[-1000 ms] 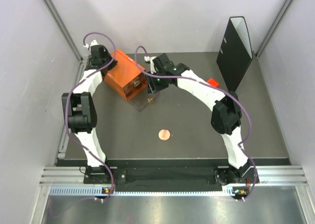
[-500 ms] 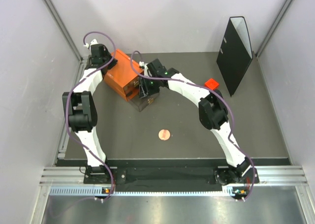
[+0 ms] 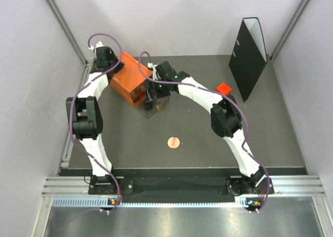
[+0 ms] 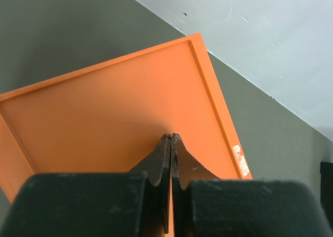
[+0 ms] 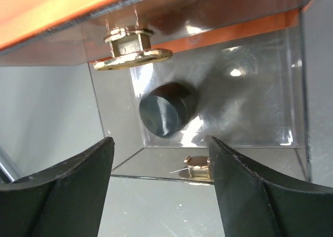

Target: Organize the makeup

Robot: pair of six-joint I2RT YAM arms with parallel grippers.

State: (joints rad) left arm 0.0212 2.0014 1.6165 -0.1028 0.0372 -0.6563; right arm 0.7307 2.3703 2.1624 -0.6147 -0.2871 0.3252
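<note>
Right wrist view: my right gripper [image 5: 160, 143] is hanging at the clear drawer [image 5: 270, 91], fingers spread wide and carrying nothing; the small black disc [image 5: 166, 109] is lying inside the drawer, below the gold knob [image 5: 132, 52].
Left wrist view: my left gripper [image 4: 170, 139] is resting on top of the orange drawer box [image 4: 114, 107], fingers pressed together (pinning the box, I think).
Top external view: the round pink disc [image 3: 174, 142] is lying alone on the table [image 3: 270, 138], well apart from the drawer.
Step in hand: I am judging that the black disc is delivered and the pink one is waiting.
Doing it well: I am planning to back out straight, not catching the drawer walls, while the left is pressing down so the box is not sliding.
</note>
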